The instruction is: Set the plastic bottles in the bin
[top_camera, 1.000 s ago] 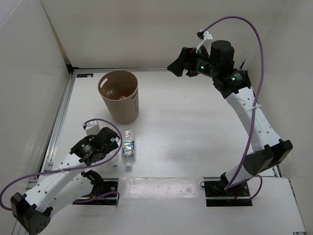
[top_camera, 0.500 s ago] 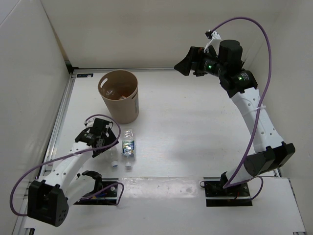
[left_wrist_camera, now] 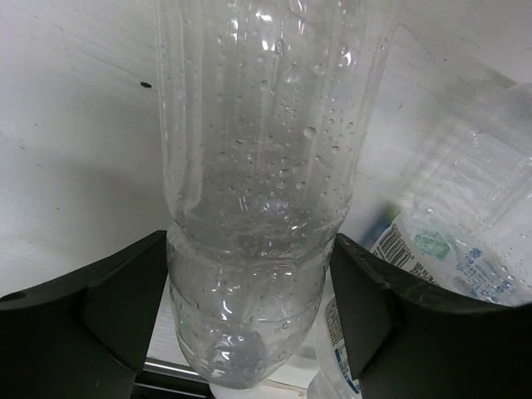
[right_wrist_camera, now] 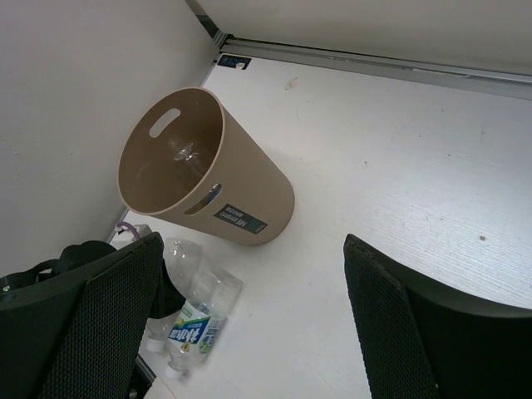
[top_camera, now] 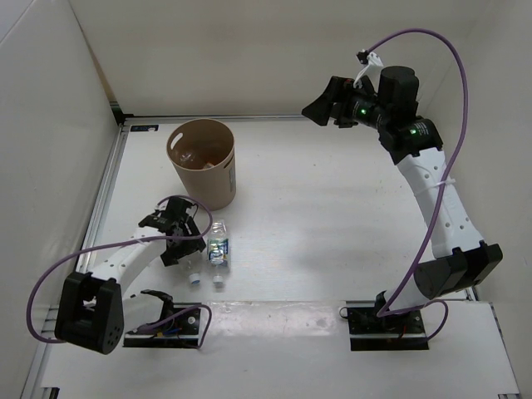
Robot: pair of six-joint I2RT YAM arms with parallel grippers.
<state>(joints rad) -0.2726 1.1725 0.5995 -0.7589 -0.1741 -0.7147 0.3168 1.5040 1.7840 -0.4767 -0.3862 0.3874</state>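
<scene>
Left claw (left_wrist_camera: 249, 320) was closing on the plain bottle (left_wrist_camera: 258, 166), fingers (left_wrist_camera: 100, 307) at both sides near its cap end. The bottle lay on the table (top_camera: 332, 233) beside a labelled bottle (top_camera: 218, 248), near the bin (top_camera: 214, 189). Right claw (top_camera: 317, 110) hung open, empty. The plain bottle looked empty, light, thin-walled and slick; a gentle hold near the stiffer shoulder seemed best.

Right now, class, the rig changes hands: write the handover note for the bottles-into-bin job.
Left gripper: jaws closing around the plain clear bottle, lying on the table.
Right gripper: open, empty, raised at the far side.
Labelled bottle: lying beside the plain one, near the bin.
Done: one clear bottle shows inside the bin; any others cannot be made out.
Left to do: bin the plain bottle, then the labelled one.
</scene>
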